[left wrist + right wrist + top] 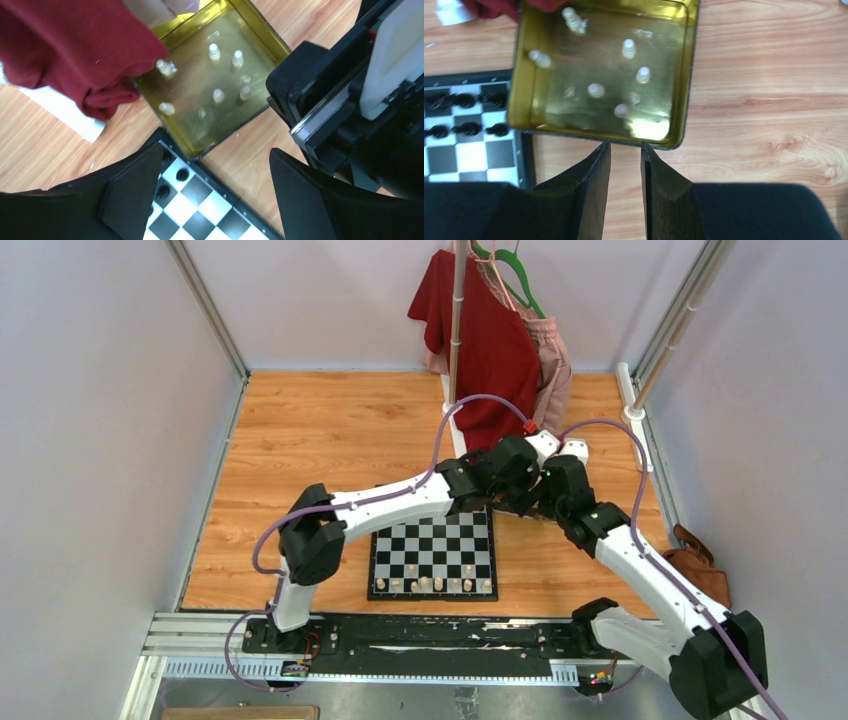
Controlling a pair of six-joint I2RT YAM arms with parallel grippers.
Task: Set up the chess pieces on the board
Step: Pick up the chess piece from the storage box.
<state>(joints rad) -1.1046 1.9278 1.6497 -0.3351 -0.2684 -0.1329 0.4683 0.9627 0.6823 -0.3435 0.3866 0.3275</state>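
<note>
The checkered board (433,555) lies at the table's near middle, with cream pieces (430,585) lined along its near row. Black pieces (466,101) stand on its far rows. Beside the board's far corner sits a gold tin (689,75) holding several loose cream pieces (628,48). My left gripper (215,195) hovers wide open over that board corner (200,200) and the tin's edge (220,145), holding nothing. My right gripper (625,146) hangs just short of the tin's near wall, a narrow gap between its fingers and only wood showing through. In the top view both wrists hide the tin.
A red garment (485,340) and a pink one hang from a rack pole (458,320) at the back; the red cloth (75,50) drapes beside the tin. A white rack base (575,450) lies behind the arms. A brown object (700,565) sits at the right edge.
</note>
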